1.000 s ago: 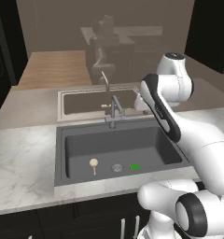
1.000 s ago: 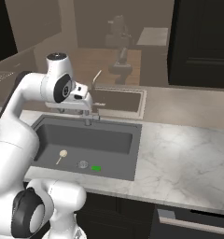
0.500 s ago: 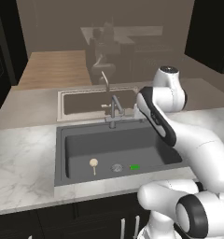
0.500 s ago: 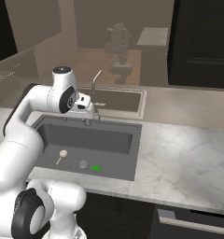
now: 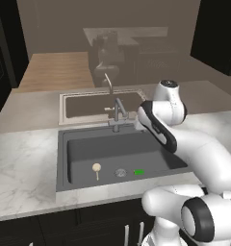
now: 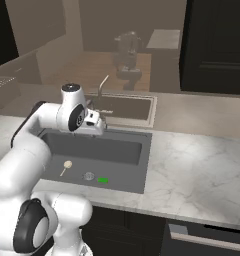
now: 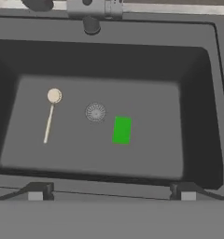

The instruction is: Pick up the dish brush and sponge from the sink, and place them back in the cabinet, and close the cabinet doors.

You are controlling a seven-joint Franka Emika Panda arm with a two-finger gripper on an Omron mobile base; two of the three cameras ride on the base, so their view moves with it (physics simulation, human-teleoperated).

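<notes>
Below our tool, jaws spread wide and holding nothing, we saw the sink with the dish brush lying left of the drain, the sponge just right.

Arm: glossy white rounded shells, smooth, no visible cables or screws. Dark grey to black bands at the joints; round dark cap with pale ring on the top joint. Gripper: two small dark grey finger tips with paler square pads.
</notes>
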